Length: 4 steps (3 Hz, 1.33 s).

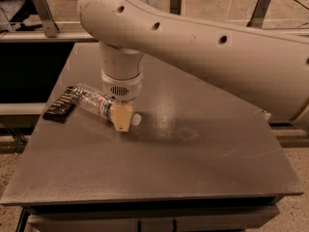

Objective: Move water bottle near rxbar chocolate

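The water bottle lies on its side on the grey table, its base toward the left and its white cap toward the right. My gripper hangs straight down from the big white arm and is opening around the bottle near its neck and label band. The rxbar chocolate, a flat black bar with pale lettering, lies at the table's left edge. The bottle's base is right beside the bar, almost touching it.
The white arm spans the upper right of the view and hides the back right of the table. Metal rails and posts run behind the table. The table's left edge is close to the bar.
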Available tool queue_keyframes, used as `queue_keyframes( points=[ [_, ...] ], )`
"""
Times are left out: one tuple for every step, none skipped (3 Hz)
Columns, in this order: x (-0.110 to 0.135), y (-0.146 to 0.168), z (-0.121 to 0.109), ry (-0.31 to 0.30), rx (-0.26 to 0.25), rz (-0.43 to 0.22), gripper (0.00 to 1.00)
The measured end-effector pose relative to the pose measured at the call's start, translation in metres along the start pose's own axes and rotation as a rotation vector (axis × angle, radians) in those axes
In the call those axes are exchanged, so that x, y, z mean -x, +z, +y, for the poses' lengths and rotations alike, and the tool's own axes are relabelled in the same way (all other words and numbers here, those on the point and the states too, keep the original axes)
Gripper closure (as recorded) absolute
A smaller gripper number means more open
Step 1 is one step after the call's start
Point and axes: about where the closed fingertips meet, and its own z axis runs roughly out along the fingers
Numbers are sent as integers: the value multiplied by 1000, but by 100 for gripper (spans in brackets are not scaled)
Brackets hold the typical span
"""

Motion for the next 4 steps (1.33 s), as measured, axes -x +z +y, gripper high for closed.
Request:
queue_keyframes(
  points=[
    [0,0,0,0,-3,-2,58],
    [1,0,0,-1,-5,-3,35],
    [1,0,0,-2,-7,-4,12],
    [2,0,0,-3,-9,-5,0]
  ],
)
